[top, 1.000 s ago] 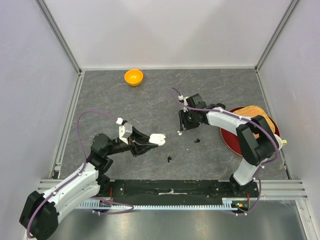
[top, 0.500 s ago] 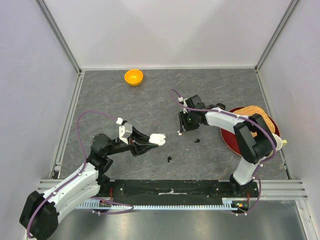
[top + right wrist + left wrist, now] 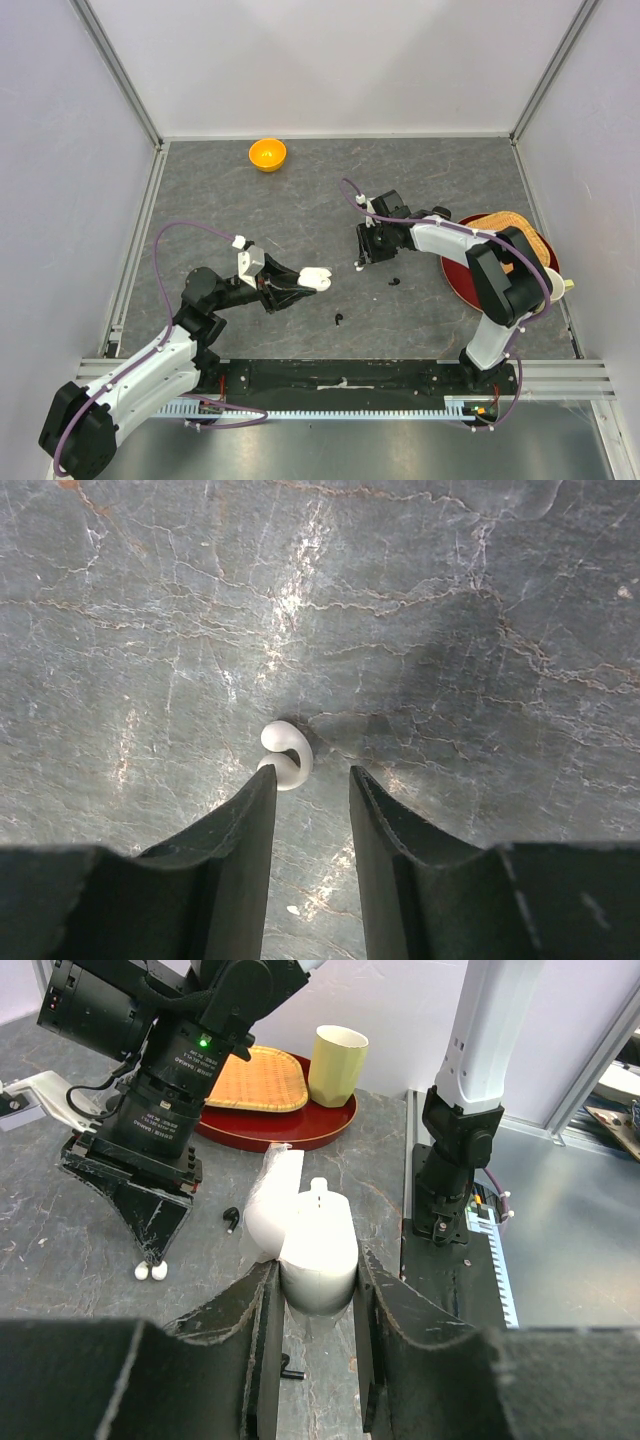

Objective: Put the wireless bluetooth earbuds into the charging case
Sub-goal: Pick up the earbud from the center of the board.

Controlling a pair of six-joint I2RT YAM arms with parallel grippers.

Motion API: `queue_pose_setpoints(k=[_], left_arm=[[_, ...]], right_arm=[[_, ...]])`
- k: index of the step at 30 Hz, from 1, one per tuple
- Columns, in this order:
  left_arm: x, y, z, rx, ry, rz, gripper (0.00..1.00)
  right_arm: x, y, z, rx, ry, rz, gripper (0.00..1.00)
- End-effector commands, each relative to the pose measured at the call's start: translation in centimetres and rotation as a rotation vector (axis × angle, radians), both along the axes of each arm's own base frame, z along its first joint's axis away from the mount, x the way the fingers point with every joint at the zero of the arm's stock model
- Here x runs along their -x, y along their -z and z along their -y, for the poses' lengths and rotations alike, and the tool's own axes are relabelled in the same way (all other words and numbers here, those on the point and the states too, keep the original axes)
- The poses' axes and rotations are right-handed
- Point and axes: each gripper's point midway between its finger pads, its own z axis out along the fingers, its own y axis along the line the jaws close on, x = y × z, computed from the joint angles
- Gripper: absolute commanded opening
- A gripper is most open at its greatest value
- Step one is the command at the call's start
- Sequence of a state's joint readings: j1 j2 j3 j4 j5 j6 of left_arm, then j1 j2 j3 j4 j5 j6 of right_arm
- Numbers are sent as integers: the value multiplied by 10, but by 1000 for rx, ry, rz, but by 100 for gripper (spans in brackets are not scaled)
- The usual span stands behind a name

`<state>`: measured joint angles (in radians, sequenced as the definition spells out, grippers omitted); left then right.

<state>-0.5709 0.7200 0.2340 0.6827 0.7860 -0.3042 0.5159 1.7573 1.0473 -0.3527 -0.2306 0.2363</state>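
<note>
— White plastic between the fingers of the left gripper (image 3: 315, 1265): is that the case (image 3: 318, 1245)?

— Yes. The jaws are closed on its rounded lower half, one finger on each side. Its lid is flipped open and leans away from the wrist camera. The gripper holds it up off the grey table (image 3: 220, 200), left of centre.

— And the right gripper (image 3: 310, 772)?

— It points down at the table at a slant, right of centre. Its jaws are narrow but apart, with nothing between them. One white earbud lies on the table, right at the tip of one finger and outside the gap.

— Where are the dark ones?

— One black earbud (image 3: 393, 281) lies on the table just beside the right gripper, on the side nearer the arm bases. The second black earbud (image 3: 339, 320) lies between the two arms, near the front edge and below the held case in the overhead view. Neither gripper touches them.

— Anything else around?

— An orange bowl (image 3: 267, 154) sits by the far wall. A red tray (image 3: 300, 1132) at the right edge holds a woven mat (image 3: 250, 1078) and a pale cup (image 3: 337, 1065).
</note>
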Motion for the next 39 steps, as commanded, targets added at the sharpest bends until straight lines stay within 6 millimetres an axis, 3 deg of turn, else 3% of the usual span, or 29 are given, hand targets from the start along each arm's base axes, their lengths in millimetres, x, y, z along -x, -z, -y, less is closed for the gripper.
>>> queue_pose_setpoints(k=[1,19,31,39], left_arm=[[-3,-13,0,25,-12,52,2],[-4,-12,0,23,-16,46,2],[-3,-13,0,27,-16,47,2],[-2,-14,0,28,-16,47,2]], right_arm=[[2,6,-4,-17,-5,-14,42],[8,7,-15,-75,-31,-49,30],[11,8,-18,-95,-45,-66,14],[11,10,-20,-95,-47,-72,14]])
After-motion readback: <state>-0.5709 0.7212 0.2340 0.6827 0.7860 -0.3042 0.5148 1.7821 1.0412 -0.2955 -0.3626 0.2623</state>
